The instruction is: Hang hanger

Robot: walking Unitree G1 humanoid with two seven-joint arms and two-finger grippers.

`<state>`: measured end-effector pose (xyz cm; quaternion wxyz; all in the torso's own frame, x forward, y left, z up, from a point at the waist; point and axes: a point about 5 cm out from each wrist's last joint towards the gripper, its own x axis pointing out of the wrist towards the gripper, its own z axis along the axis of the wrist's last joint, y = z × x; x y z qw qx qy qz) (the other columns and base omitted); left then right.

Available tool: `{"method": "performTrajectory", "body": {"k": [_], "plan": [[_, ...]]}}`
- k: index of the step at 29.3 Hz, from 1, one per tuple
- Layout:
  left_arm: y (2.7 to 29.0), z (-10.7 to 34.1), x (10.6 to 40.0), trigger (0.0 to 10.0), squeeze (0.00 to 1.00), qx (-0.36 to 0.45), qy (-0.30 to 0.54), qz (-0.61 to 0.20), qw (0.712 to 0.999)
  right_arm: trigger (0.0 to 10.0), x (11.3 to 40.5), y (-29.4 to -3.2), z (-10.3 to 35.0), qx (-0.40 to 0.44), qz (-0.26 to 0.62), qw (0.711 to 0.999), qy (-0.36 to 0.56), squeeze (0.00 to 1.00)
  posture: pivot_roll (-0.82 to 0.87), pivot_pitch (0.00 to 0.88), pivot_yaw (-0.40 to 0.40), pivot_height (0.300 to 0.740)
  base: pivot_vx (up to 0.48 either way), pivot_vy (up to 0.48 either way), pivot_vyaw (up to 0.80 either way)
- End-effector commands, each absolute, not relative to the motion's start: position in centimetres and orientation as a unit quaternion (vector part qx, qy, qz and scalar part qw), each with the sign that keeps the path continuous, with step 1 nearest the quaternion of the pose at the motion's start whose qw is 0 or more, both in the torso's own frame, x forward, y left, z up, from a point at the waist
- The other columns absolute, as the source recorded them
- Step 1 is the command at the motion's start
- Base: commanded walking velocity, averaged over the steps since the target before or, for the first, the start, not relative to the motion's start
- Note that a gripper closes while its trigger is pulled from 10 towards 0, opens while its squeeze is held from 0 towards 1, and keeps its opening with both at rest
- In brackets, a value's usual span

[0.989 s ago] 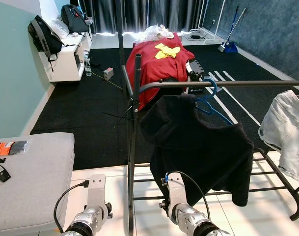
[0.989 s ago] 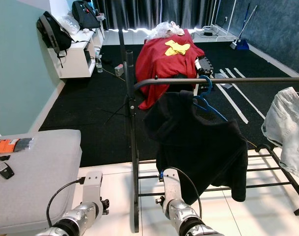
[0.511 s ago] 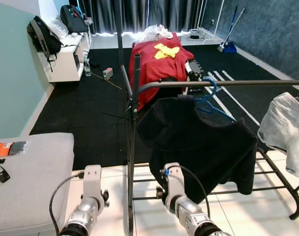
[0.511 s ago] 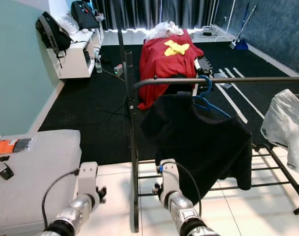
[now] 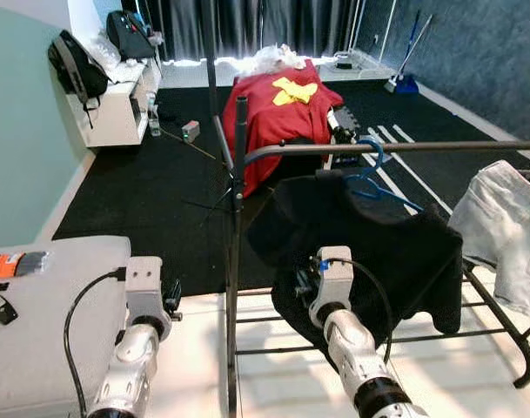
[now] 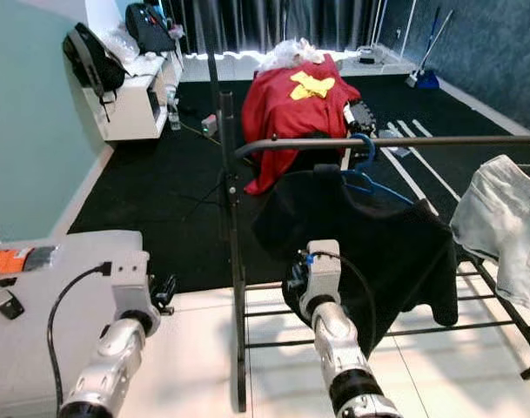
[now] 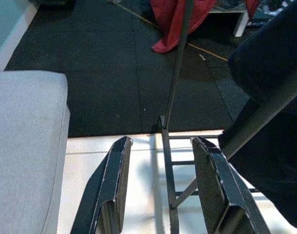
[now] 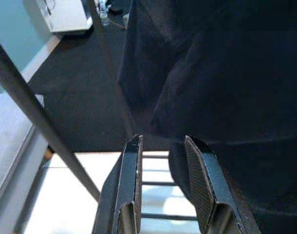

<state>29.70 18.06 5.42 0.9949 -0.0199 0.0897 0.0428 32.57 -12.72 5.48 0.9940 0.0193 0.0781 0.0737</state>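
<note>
Fingers (image 8: 199, 187) of the right gripper (image 8: 163, 187) stand apart, empty, just short of the black garment (image 5: 369, 235). Left gripper (image 7: 163, 190) is likewise parted, holding nothing. Both arms have risen since a second ago; the garment has swung. The blue hanger (image 5: 373, 178) hooks the rack bar (image 5: 404, 148), above and beyond the fingers. Judgement: hanging appears complete.

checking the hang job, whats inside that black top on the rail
A blue hanger: its hook loops over the rail and one arm pokes out of the black top. The rest of the hanger is covered by the fabric, so how it sits inside cannot be seen.
</note>
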Motion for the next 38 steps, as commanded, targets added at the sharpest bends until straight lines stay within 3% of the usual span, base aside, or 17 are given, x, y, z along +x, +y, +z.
{"method": "performTrajectory", "body": {"k": [1, 4, 14, 23, 26, 38], "plan": [[18.0, 5.3, 29.5, 10.0, 0.0, -0.027, 0.096, 0.042, 0.994, 10.0, 32.4, -12.4, 5.5, 0.013, 0.078, 0.994, 0.07, 0.0, 0.03, 0.0, -0.014, 0.74, 0.0, 0.0, 0.0], [16.9, 5.4, 29.7, 10.0, 0.0, -0.042, 0.112, 0.012, 0.993, 10.0, 32.7, -12.2, 6.6, 0.028, 0.105, 0.993, 0.043, 0.0, 0.03, 0.0, -0.024, 0.74, 0.0, 0.0, 0.0], [16.8, 5.8, 29.6, 10.0, 0.0, -0.008, 0.103, 0.015, 0.995, 10.0, 31.8, -12.0, 6.8, -0.012, 0.128, 0.992, 0.015, 0.0, 0.02, 0.0, -0.017, 0.74, 0.0, 0.0, 0.0], [16.7, 5.4, 29.2, 10.0, 0.0, -0.048, 0.139, 0.022, 0.989, 10.0, 31.5, -11.5, 6.9, -0.024, 0.141, 0.99, 0.015, 0.0, 0.03, 0.0, -0.021, 0.74, 0.0, 0.0, 0.0], [17.1, 6.7, 29.2, 10.0, 0.0, -0.032, 0.1, 0.028, 0.994, 10.0, 31.7, -11.8, 6.8, -0.023, 0.145, 0.989, 0.02, 0.0, 0.04, 0.0, -0.013, 0.74, 0.0, 0.0, 0.0], [16.9, 7.6, 29.2, 10.0, 0.0, 0.006, 0.09, 0.022, 0.996, 10.0, 31.4, -11.8, 7.6, -0.017, 0.14, 0.99, 0.006, 0.0, 0.03, 0.0, -0.019, 0.74, 0.0, 0.0, 0.0]]}}
